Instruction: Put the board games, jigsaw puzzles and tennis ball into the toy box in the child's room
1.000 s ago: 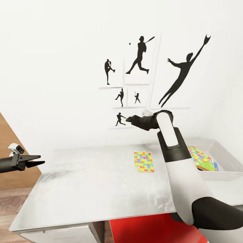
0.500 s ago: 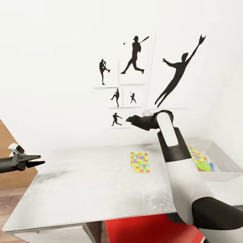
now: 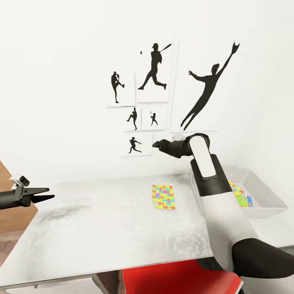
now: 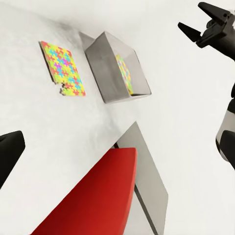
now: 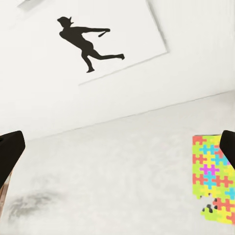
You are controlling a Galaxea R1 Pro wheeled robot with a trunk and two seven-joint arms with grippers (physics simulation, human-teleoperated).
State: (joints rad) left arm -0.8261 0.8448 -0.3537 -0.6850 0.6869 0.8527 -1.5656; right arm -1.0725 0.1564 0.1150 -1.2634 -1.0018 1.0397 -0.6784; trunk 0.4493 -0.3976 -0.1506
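Observation:
One jigsaw puzzle [image 3: 163, 197] [image 4: 61, 68] [image 5: 213, 183] lies flat on the pale table [image 3: 102, 228], a piece gone from one corner. The toy box [image 3: 263, 212] [image 4: 105, 68] stands at the table's right end; a second puzzle [image 3: 232, 187] [image 4: 125, 73] and a green-edged game box [image 3: 243, 200] lie inside it. My right gripper [image 3: 155, 145] [image 4: 192, 17] hangs open and empty high above the table, up and left of the box. My left gripper [image 3: 51, 193] is open and empty off the table's left end. The bed and the tennis ball are out of view.
A red object [image 3: 175, 277] [image 4: 93, 196] sits under the table's front edge. Black silhouette sport prints [image 3: 153, 67] hang on the white wall behind. Wood floor [image 3: 10, 241] shows at the left. My right arm [image 3: 216, 204] hides part of the box.
The whole picture has slid left, so the camera has turned right. Both arms hold the same pose and both grippers stay open.

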